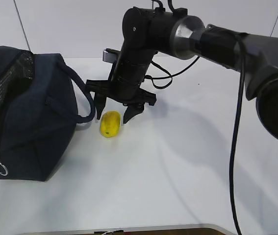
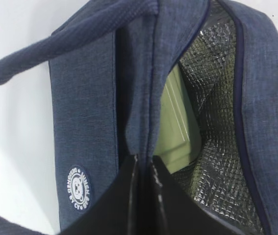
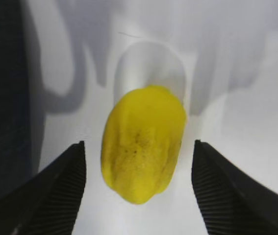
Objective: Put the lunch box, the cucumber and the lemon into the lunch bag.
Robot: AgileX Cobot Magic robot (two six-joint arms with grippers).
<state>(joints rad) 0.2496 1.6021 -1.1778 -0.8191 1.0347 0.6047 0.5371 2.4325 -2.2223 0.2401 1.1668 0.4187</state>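
Navy lunch bag [image 2: 85,122] bears a round white badge [image 2: 79,188], lettering unreadable.

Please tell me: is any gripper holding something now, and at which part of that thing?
The left gripper is shut on the lunch bag, pinching the fabric edge of its opening. The right gripper stands open around the lemon and holds nothing.
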